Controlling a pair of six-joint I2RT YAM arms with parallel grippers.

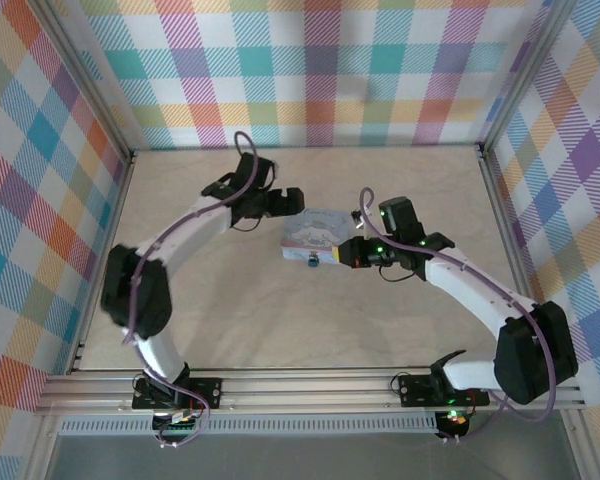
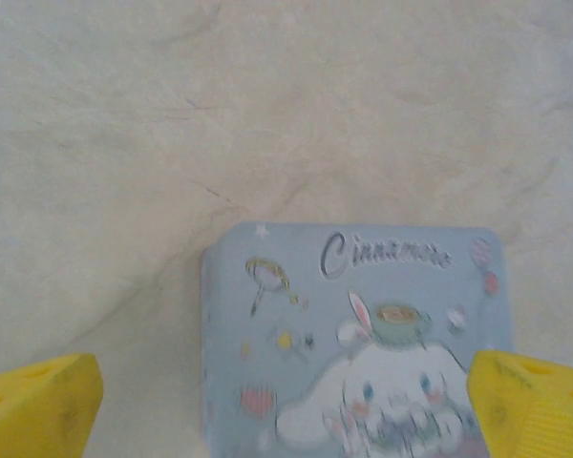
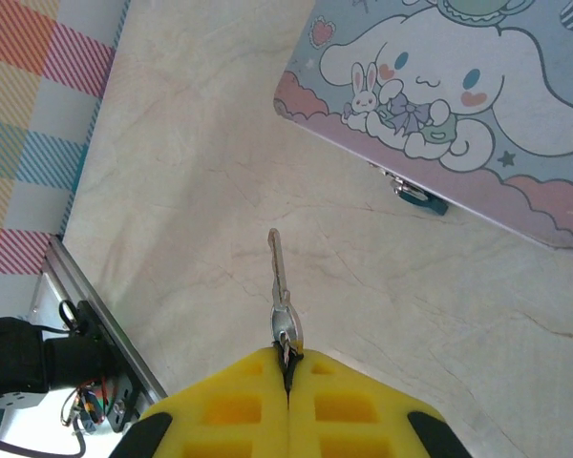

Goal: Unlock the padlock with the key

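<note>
1. Table [image 1: 230,320]: open top, nothing lying between the key and the lock.
2. Tin box [image 2: 296,286]: flat, lid up, mid-table.
3. Left gripper [image 2: 285,410]: fingers spread wide astride the tin, gripping nothing; likely poised to steady it.
4. Right gripper [image 3: 288,367]: clamped on the key [image 3: 279,286], blade pointing forward for insertion.
5. Padlock [image 3: 418,197]: at the tin's near-edge clasp, apart from the key tip and off its line; keyhole not discernible.

The padlock [image 3: 418,197] mostly hides behind the edge of the cartoon tin [image 3: 430,86], only a dark blue sliver and a bit of shackle showing; from above it shows as a small dark teal block. The head of the key [image 3: 278,277] is buried between the pressed-together fingers of the right pincer [image 3: 288,367], and the tin runs off the edges of both wrist views.
</note>
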